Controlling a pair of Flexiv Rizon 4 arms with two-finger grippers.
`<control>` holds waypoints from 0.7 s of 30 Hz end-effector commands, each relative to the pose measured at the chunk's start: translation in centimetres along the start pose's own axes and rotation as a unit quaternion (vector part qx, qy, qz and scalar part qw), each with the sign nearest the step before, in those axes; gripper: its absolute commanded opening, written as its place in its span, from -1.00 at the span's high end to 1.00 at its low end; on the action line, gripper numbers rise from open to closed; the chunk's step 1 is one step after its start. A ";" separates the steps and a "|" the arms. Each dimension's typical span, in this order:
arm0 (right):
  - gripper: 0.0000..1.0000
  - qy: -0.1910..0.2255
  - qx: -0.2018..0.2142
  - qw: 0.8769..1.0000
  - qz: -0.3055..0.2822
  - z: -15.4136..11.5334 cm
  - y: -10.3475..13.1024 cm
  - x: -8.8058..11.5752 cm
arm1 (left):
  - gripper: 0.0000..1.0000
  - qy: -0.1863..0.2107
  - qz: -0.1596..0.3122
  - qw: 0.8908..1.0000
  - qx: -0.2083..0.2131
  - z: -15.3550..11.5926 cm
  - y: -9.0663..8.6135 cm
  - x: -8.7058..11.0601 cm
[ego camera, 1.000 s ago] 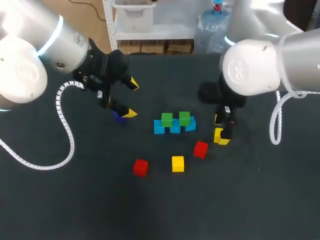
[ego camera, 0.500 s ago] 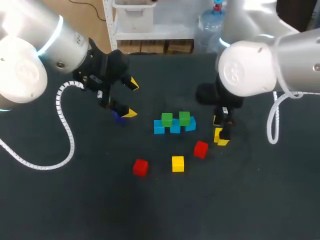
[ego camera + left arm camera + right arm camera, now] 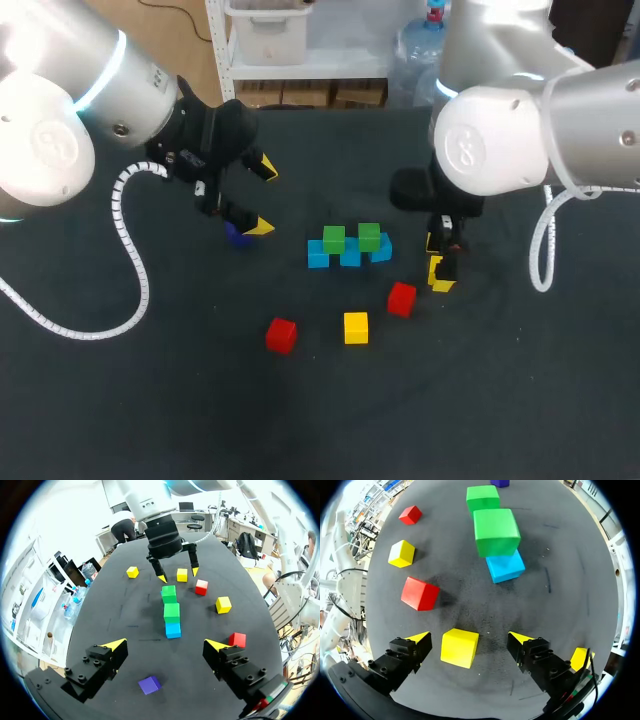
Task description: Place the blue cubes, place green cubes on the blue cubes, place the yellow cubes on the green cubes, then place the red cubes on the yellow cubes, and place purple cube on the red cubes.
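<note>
Our left tool point(image 3: 262, 197) hung over the dark counter point(image 3: 180, 410), fingers wide apart, gripping nothing. The small purple cube point(image 3: 150, 684) lay on the counter just under it, between the fingers. Our right tool point(image 3: 468, 638) sat low with fingers apart on either side of one yellow cube point(image 3: 459, 647). Gaps showed on both sides, no contact. Mid-counter we saw a row of three blue cubes point(image 3: 350, 255) with two green cubes point(image 3: 334, 238) on top. Near that row were a red cube point(image 3: 402, 298) just beside the right tool, a second yellow cube point(image 3: 356, 327), and another red cube point(image 3: 281, 335) further out. A third yellow cube point(image 3: 580, 657) sat beside the right tool's outer finger.
</note>
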State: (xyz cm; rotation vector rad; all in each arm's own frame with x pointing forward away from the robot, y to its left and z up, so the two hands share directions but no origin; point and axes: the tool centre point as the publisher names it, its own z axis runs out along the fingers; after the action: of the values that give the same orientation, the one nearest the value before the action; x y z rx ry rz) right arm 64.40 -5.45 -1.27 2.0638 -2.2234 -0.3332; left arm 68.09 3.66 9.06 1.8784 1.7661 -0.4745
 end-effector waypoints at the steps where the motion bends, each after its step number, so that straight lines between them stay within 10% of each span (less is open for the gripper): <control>1: -1.00 -0.001 0.004 1.000 0.001 0.2 0.1 0.2 | -1.00 -0.003 0.002 1.000 0.000 0.0 0.0 0.2; 11: -0.80 0.002 0.005 1.000 0.001 0.4 0.0 0.1 | -1.00 -0.003 0.002 1.000 0.000 0.0 0.0 0.2; 14: -0.06 0.002 0.005 1.000 0.000 0.5 0.0 0.1 | -1.00 -0.003 0.002 1.000 0.000 0.0 0.0 0.2; 21: 0.61 0.002 0.003 1.000 -0.001 0.6 0.0 0.1 | -1.00 -0.003 0.002 1.000 0.000 0.0 0.0 0.2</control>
State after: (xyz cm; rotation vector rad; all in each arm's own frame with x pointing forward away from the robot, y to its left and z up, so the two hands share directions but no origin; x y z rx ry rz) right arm 64.34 -5.54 -1.67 2.0671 -2.2227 -0.3228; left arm 68.09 3.66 9.06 1.8784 1.7662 -0.4744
